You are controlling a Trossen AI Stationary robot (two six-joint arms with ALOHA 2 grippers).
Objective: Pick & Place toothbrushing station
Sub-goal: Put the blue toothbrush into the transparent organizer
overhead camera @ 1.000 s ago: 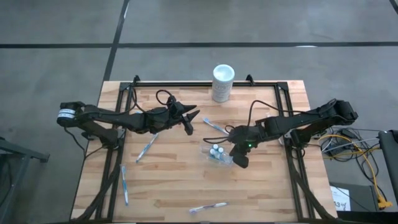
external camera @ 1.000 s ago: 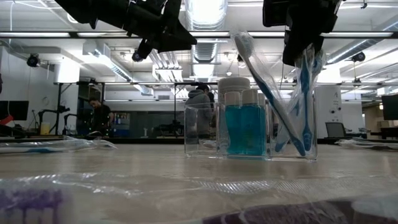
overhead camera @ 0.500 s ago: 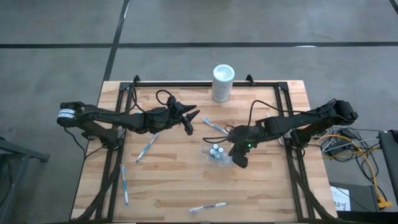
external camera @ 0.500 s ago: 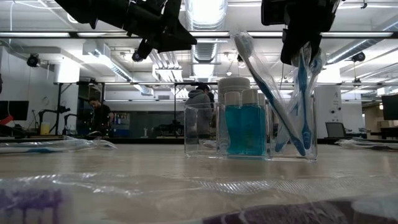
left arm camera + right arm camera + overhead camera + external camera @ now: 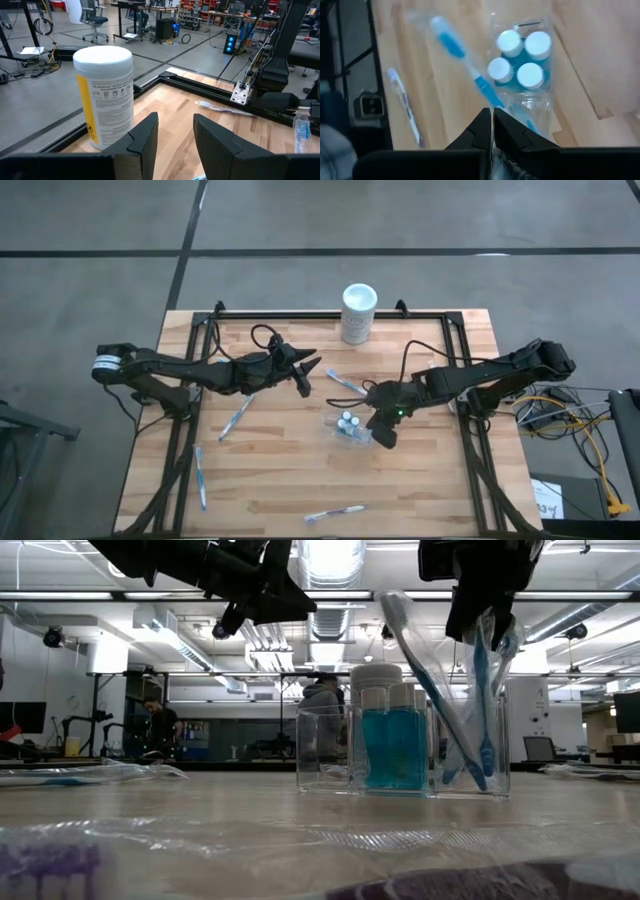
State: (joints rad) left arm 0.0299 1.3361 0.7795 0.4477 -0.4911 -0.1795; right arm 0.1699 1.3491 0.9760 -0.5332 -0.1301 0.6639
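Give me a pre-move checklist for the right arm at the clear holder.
1. Right claw shut: ok.
2. Claw above the clear holder: ok.
3. Wrapped toothbrush under the claw stands in the holder: ok; whether it is released, cannot tell.
4. Teal tubes upright in the holder: ok.
5. Left claw apart from the holder, near the white cylinder: ok.
6. Loose toothbrushes on the table: not ok, not yet placed.

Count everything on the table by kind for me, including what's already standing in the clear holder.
Clear holder: 1
Toothbrushes loose on the table: 5
Toothbrushes standing in the holder: 3
Teal bottles with white caps: 4
White canister: 1
Total: 14
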